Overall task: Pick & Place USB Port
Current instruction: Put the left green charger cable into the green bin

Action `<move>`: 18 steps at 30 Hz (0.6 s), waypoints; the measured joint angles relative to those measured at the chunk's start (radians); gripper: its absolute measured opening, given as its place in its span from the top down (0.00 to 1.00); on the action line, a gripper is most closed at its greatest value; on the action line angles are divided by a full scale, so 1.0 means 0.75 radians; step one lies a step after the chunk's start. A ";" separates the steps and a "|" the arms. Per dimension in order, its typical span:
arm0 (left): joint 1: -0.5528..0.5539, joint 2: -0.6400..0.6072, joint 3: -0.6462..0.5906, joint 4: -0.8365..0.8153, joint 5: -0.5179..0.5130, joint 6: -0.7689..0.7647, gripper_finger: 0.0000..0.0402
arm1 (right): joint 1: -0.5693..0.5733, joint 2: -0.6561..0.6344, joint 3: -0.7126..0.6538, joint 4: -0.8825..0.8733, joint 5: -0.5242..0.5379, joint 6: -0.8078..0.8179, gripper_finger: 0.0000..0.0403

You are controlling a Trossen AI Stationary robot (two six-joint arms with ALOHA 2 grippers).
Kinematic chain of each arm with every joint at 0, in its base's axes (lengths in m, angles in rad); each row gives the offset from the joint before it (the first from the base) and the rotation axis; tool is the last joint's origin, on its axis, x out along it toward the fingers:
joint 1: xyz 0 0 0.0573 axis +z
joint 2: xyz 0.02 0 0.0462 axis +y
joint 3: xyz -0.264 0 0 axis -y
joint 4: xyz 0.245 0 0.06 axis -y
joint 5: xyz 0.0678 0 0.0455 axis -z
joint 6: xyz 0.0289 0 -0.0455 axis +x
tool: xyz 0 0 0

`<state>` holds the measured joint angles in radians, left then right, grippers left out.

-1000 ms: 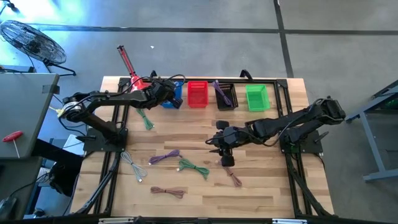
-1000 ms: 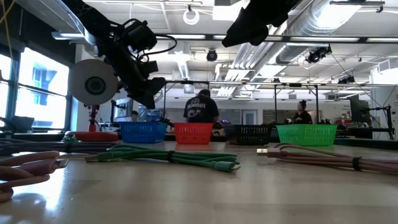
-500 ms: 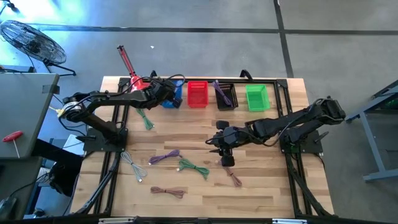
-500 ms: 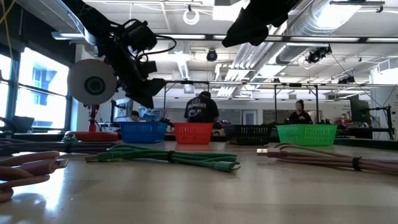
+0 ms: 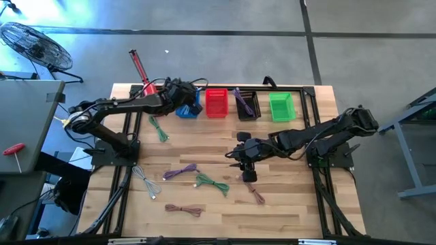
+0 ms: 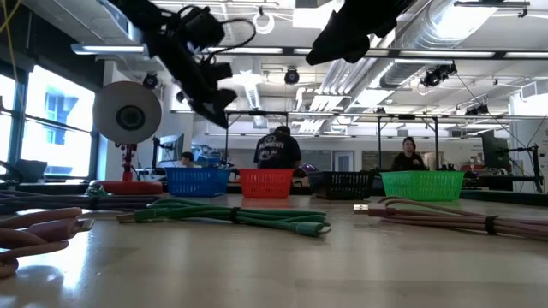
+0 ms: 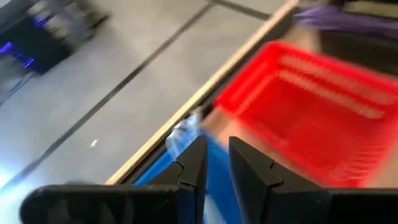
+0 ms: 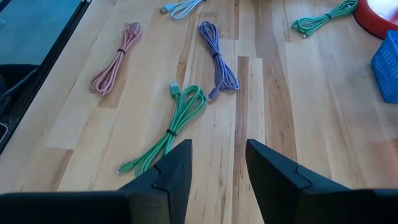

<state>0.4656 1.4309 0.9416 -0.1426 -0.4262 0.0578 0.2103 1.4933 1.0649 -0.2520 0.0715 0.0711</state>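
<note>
Now my left gripper [image 5: 182,90] hangs above the blue basket [image 5: 189,107], fingers nearly together on nothing, so I'll swing toward the green cable [image 5: 159,129] while my right gripper [image 5: 237,158] waits spread mid-table.

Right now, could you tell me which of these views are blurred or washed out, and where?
Left wrist view: motion-blurred, the red basket and floor smeared. Low view: ceiling lights glare, so the left end effector reads as a silhouette. Right wrist view: sharp, the green cable crisp. High view: evenly lit, bluish glare on the floor.
</note>
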 joint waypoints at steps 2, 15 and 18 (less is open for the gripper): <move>-0.023 -0.013 0.085 -0.134 0.055 0.062 0.84 | 0.000 0.000 0.000 -0.002 0.000 0.000 0.65; -0.317 -0.037 0.544 -1.597 0.224 0.266 0.84 | 0.024 0.000 0.000 -0.034 -0.020 0.035 0.65; -0.347 -0.047 0.522 -1.720 0.293 0.232 0.84 | 0.036 0.000 0.000 -0.031 -0.020 0.035 0.65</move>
<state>0.2057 1.3956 1.3328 -1.4328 -0.2066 0.2320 0.2374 1.4933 1.0649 -0.2749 0.0563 0.0971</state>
